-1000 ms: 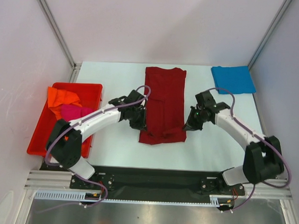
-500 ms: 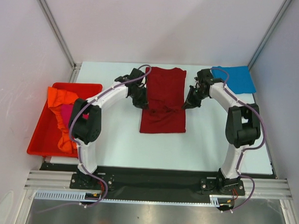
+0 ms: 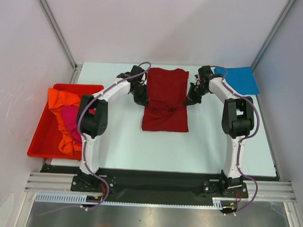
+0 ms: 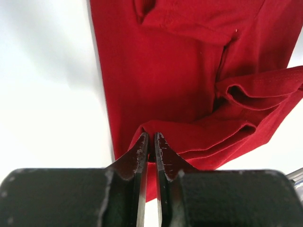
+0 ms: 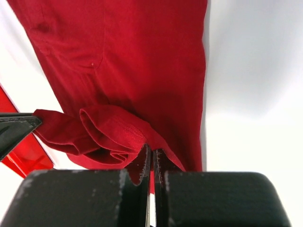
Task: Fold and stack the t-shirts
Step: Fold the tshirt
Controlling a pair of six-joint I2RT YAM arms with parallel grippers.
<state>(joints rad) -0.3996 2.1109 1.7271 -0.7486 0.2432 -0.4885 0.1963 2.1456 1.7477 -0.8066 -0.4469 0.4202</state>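
Note:
A dark red t-shirt (image 3: pixel 166 89) lies lengthwise in the middle of the table, its near part doubled back over itself. My left gripper (image 3: pixel 141 97) is shut on the lifted cloth at the shirt's left edge. In the left wrist view the left gripper (image 4: pixel 151 137) pinches a fold of the dark red t-shirt (image 4: pixel 180 71). My right gripper (image 3: pixel 188 100) is shut on the right edge. The right wrist view shows the right gripper (image 5: pixel 152 150) clamping a rolled hem of the dark red t-shirt (image 5: pixel 128 61). A bright blue t-shirt (image 3: pixel 236 80) lies folded at the back right.
A red plastic bin (image 3: pixel 40 134) stands at the left edge of the table, holding a crumpled orange t-shirt (image 3: pixel 62 98) and a magenta-pink t-shirt (image 3: pixel 72 114). Metal frame posts rise at both far corners.
Both grippers have travelled from the shirt's near end towards the far end, carrying its hem with them. The shirt's near edge now lies further back.

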